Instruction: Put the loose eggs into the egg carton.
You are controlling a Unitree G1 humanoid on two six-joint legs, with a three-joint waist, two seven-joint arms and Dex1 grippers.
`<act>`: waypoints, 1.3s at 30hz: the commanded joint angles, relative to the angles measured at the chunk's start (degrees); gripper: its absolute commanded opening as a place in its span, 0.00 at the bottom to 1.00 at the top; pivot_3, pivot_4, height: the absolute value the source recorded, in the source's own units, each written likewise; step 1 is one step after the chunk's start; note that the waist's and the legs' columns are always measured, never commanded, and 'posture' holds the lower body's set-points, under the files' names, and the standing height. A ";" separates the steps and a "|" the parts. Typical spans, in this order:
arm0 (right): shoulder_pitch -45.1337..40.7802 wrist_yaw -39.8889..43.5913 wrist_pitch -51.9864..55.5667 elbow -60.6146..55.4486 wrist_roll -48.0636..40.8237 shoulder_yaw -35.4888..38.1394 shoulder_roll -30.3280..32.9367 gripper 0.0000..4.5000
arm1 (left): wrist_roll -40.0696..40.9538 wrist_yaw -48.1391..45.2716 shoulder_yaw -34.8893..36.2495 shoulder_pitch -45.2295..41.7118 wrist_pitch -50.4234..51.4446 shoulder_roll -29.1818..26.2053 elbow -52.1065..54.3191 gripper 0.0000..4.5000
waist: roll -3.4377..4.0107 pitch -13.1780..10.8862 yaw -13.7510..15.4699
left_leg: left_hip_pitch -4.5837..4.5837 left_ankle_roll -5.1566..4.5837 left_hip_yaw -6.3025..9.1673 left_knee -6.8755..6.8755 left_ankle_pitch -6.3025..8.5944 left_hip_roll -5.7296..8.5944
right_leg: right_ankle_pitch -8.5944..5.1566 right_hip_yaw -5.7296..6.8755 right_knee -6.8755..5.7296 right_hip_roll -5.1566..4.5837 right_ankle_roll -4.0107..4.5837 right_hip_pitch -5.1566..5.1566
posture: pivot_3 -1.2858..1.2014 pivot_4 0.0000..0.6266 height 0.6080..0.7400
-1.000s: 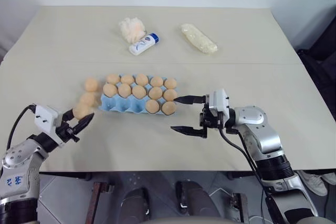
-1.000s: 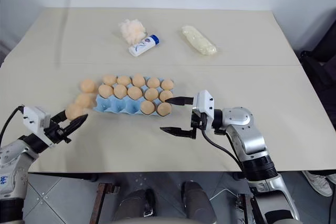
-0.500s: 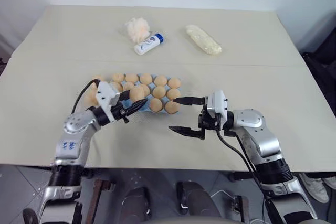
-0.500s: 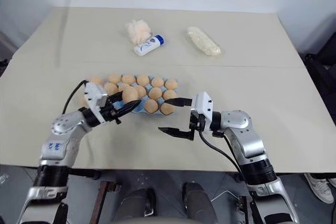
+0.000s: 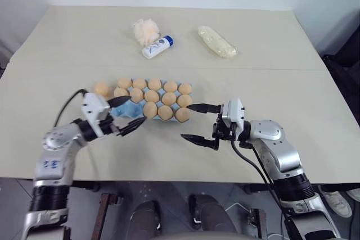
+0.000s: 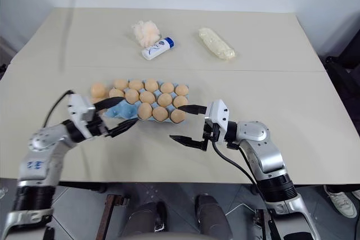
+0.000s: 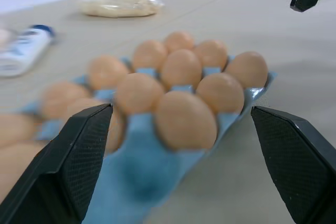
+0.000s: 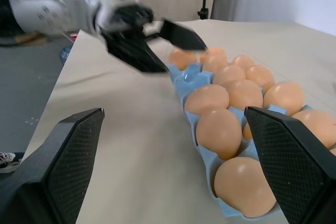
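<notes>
You're nearly done: carton [image 5: 147,104] mid-table is almost full, left gripper [image 5: 125,113] spread empty at its near-left end, right gripper [image 5: 198,122] spread empty beside it, two loose eggs [image 5: 101,89] left just off the far-left end.

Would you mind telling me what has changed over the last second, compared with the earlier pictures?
The left gripper carried an egg from the loose ones at the carton's left end to the egg carton, opened and let it go; that egg now sits in the near row. Two loose eggs remain on the table. The right gripper stayed open in place; the bottle did not move.
</notes>
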State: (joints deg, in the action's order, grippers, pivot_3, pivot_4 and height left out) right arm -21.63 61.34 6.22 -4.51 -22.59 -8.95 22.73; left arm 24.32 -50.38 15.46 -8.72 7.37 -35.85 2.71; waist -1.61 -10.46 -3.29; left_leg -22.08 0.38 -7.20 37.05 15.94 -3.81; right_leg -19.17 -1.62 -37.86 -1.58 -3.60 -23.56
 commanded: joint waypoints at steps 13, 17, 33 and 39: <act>-1.38 1.74 -0.58 -0.10 -0.60 -0.18 -0.95 1.00 | -1.17 14.79 16.07 13.32 -6.73 3.92 -6.03 1.00 | -0.03 0.01 0.15 | -0.04 -0.04 0.11 -0.07 0.03 0.01 | -0.02 0.13 0.12 -0.13 0.04 0.01 | 0.52 0.24 1.00; -2.00 1.93 -0.42 0.26 -0.52 -0.01 -0.93 1.00 | -2.73 16.38 13.60 10.78 -6.01 3.77 -6.90 1.00 | -0.03 0.01 0.16 | -0.06 -0.02 0.18 -0.07 0.04 0.05 | -0.02 0.25 0.12 -0.23 0.05 0.03 | 0.52 0.24 1.00; -1.63 0.46 -0.84 0.02 -0.06 0.44 -1.22 1.00 | -9.18 20.55 2.36 -10.65 2.51 2.47 -21.13 1.00 | -0.03 0.02 -0.01 | -0.11 0.03 0.15 -0.07 0.07 0.00 | -0.02 0.37 0.09 -0.06 0.03 -0.03 | 0.52 0.24 1.00; -1.64 0.01 -0.96 -0.05 -0.13 0.40 -1.30 1.00 | -8.41 18.74 1.92 -9.58 5.43 2.02 -20.40 1.00 | -0.04 0.02 0.15 | -0.14 0.01 0.18 0.03 0.06 0.02 | -0.02 0.39 0.08 -0.10 0.03 0.00 | 0.52 0.24 1.00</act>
State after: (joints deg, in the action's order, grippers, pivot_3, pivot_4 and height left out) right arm -23.32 61.68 6.21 -2.74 -22.04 -9.41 21.61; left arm 15.48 -31.03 17.01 -18.89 12.67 -32.70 -18.99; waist -1.65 -10.45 -3.13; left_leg -22.21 0.38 -7.03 37.09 16.00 -3.79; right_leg -19.19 -1.24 -37.81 -1.68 -3.56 -23.56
